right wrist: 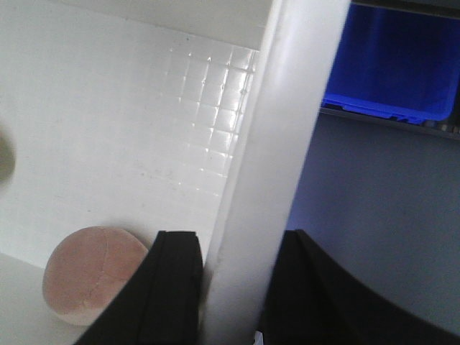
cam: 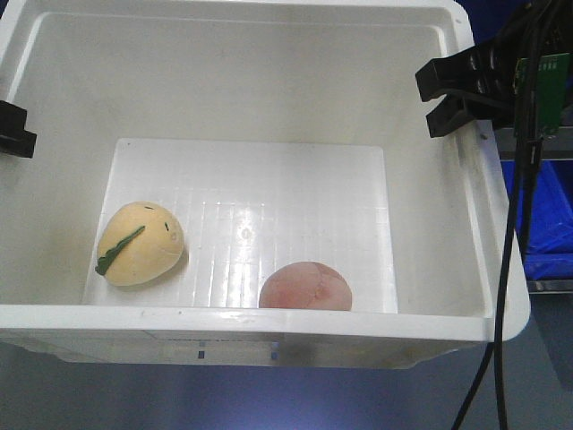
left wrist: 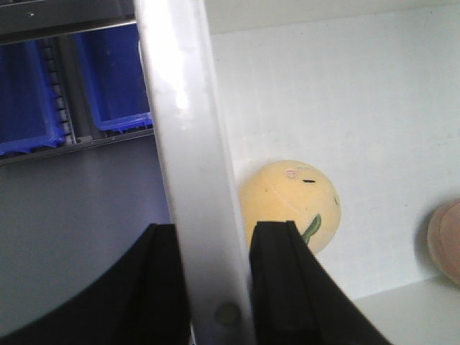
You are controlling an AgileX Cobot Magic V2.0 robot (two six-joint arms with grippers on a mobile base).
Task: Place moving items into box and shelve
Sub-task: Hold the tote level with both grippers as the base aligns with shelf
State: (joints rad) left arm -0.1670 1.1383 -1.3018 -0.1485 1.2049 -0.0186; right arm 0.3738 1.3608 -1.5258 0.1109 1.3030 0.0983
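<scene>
Yellow ball (cam: 141, 243), pinkish ball (cam: 305, 287), apart inside white box (cam: 269, 321)

Inside the box (cam: 269, 318), most of the gridded floor lies bare: the whole back half and the strip between the two balls. The yellow ball (cam: 141, 243) sits front-left against the side wall; the pink ball (cam: 306, 287) hugs the front wall. The left gripper (left wrist: 215, 277) and right gripper (right wrist: 230, 287) straddle opposite side rims, blocking those edges. Blue bins (right wrist: 392, 61) stand beyond.
</scene>
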